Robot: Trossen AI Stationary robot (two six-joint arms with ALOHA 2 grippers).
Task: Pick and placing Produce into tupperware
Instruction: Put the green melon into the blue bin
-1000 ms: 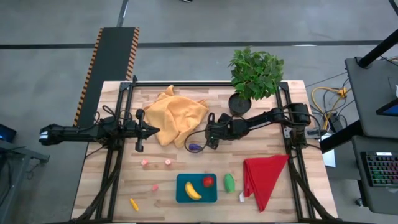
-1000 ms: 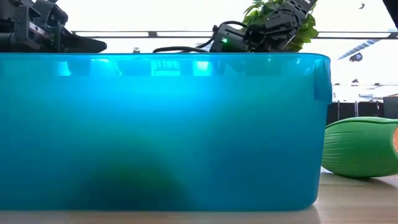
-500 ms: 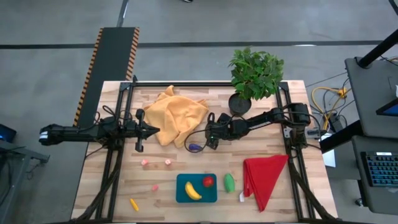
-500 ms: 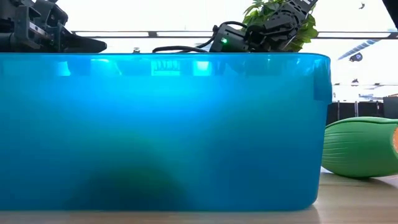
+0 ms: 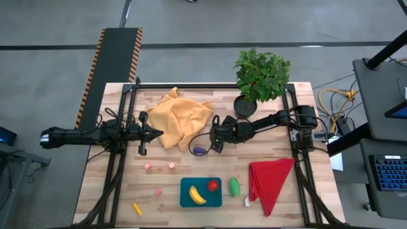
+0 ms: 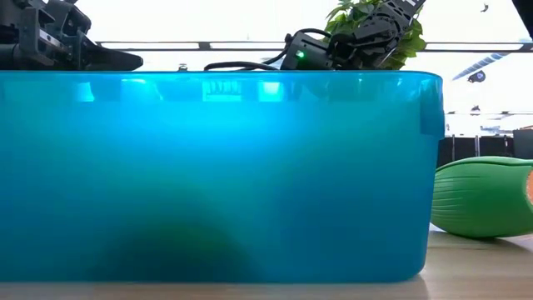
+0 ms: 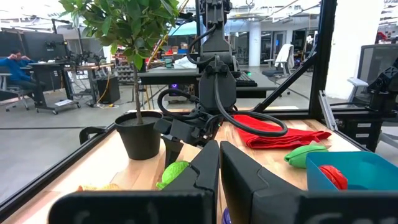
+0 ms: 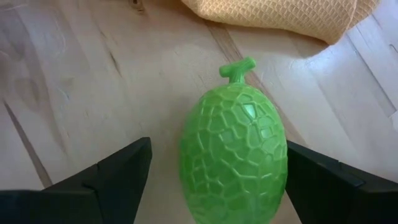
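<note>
The teal tupperware (image 5: 201,192) sits near the table's near edge and holds the yellow banana (image 5: 197,195) and the red tomato (image 5: 212,186). A green piece (image 5: 234,186) lies on the table just right of it. My right gripper (image 5: 216,142) is open at mid-table. Its fingers stand on either side of a green netted melon (image 8: 233,155), which lies on its side on the wood. The purple eggplant (image 5: 200,151) lies just left of that gripper. The orange carrot (image 5: 137,208) and pink bits (image 5: 148,166) lie on the near left. My left gripper (image 5: 158,133) waits shut beside the orange cloth. My right gripper has one finger (image 8: 311,177) close against the melon's side (image 8: 280,168); I cannot tell whether it touches. The other finger (image 8: 124,177) stands clear of the melon. The melon rests on the table.
An orange cloth (image 5: 181,117) lies crumpled at the far middle. A potted plant (image 5: 261,76) stands at the far right and a red cloth (image 5: 270,181) lies at the near right. A small white and green piece (image 5: 247,202) lies by the red cloth. A black frame rims the table.
</note>
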